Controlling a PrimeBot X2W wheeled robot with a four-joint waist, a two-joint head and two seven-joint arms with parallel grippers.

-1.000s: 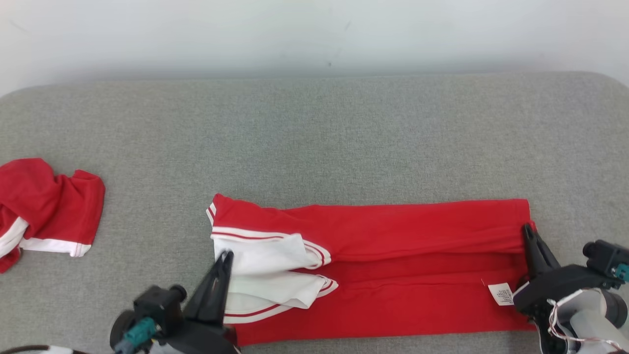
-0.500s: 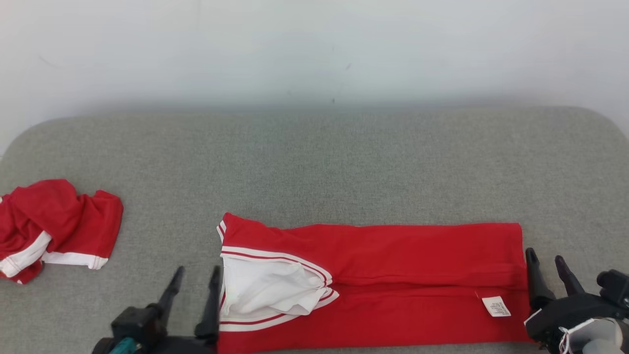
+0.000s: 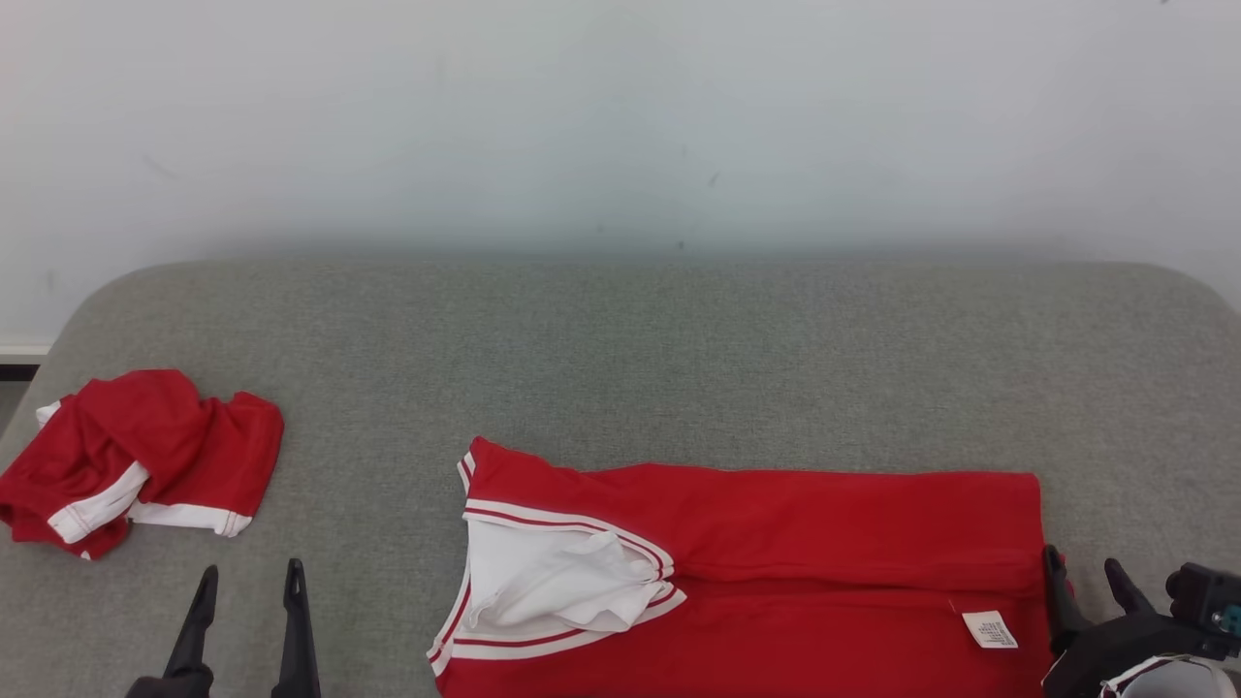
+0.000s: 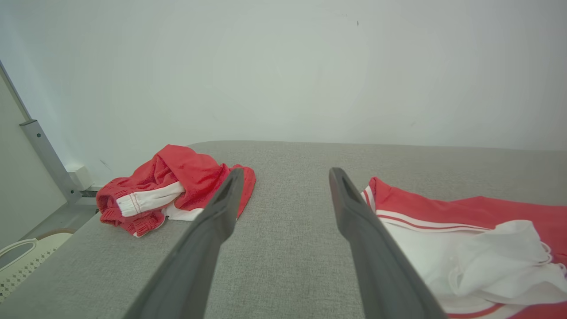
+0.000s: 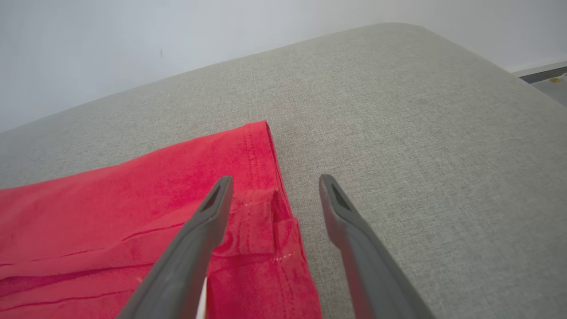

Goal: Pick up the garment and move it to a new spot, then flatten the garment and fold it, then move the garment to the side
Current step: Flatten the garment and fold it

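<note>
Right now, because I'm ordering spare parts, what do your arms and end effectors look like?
The left end effector and right end effector each have two long, slim, dark grey fingers tapering to narrow tips, with a slotted recess near each tip. Behind the right one sit a black housing, a black camera block with a teal connector, and a pale rounded forearm shell.

- Red garment [image 3: 776,528] with white striped trim, folded into a long flat band running left to right.
- White inner fabric bunched at its left end; lies near, centre-right.
</note>
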